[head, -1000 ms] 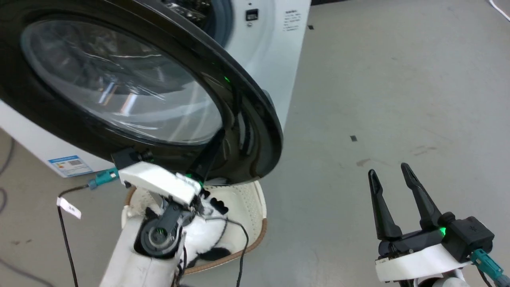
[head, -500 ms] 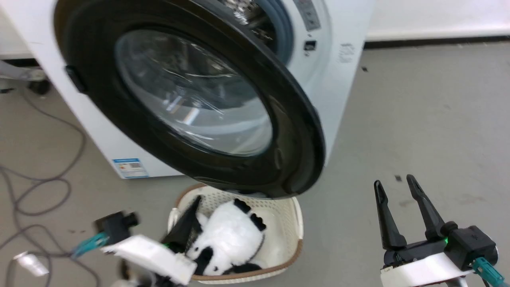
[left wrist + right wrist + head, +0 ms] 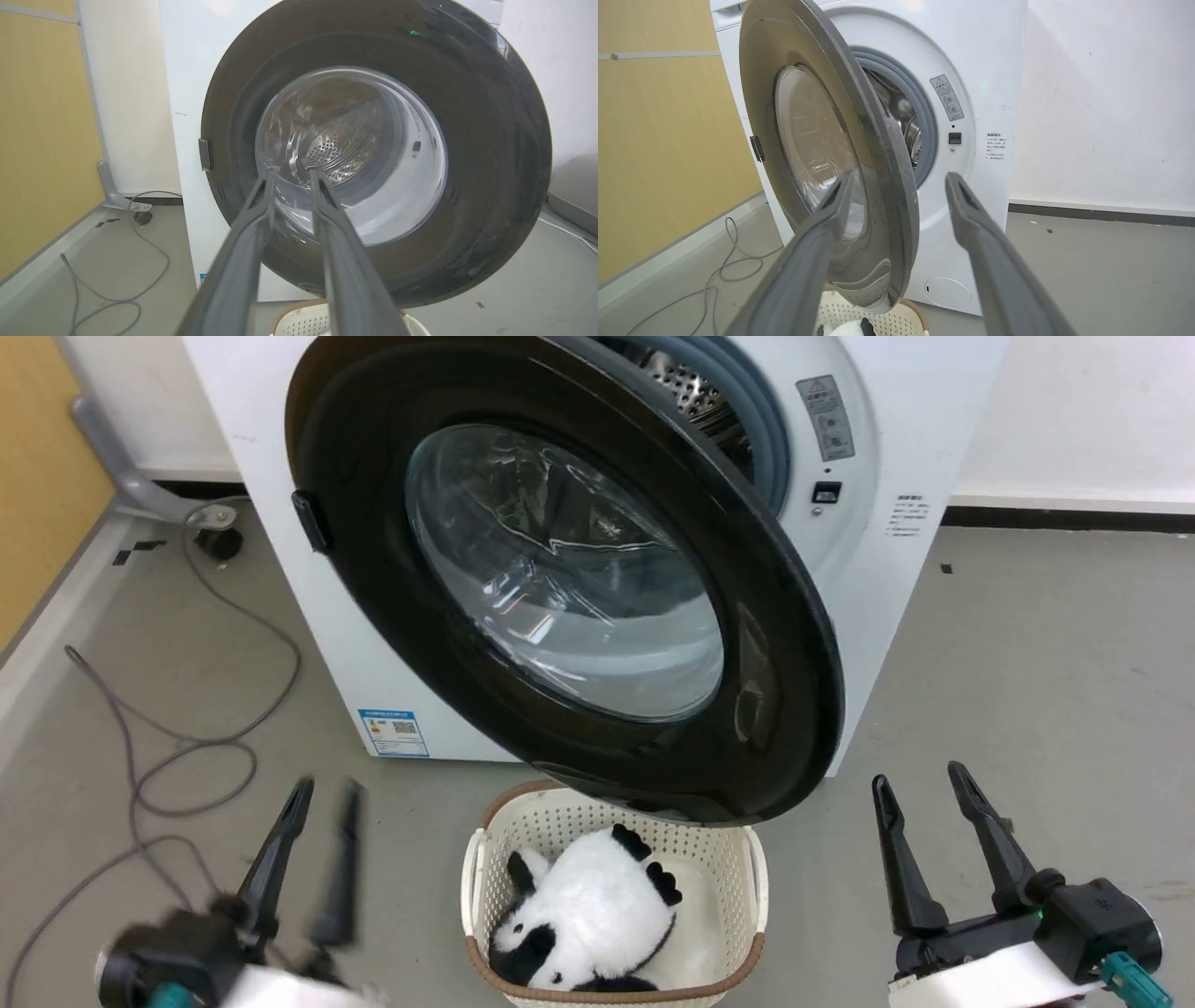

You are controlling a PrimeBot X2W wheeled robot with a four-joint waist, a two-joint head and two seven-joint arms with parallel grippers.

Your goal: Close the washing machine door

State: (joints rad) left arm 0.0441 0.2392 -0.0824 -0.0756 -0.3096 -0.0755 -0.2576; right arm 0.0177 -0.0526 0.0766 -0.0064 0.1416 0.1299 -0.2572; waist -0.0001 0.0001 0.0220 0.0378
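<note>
The washing machine [image 3: 896, 579] is a white front-loader with its round black door [image 3: 784, 644] standing ajar, hinged at the left, its free edge swung out toward me. Steel drum holes and grey gasket show behind it. The door [image 3: 490, 140] faces the left wrist camera; the door's edge [image 3: 896, 154] is side-on in the right wrist view. My left gripper [image 3: 327, 798] sits low left, blurred, fingers slightly parted, holding nothing, well short of the door. My right gripper [image 3: 920, 784] is open at lower right, empty, away from the door's free edge.
A cream laundry basket [image 3: 481, 859] holding a black-and-white panda plush [image 3: 588, 905] stands on the floor right under the door's lower rim. Grey cables [image 3: 187, 747] loop across the floor at left. A yellow wall [image 3: 37, 476] and grey bracket are far left.
The head camera has drawn back and risen, showing more of the machine. My left arm has moved from under the door's lower rim to the lower left. The right gripper keeps its place.
</note>
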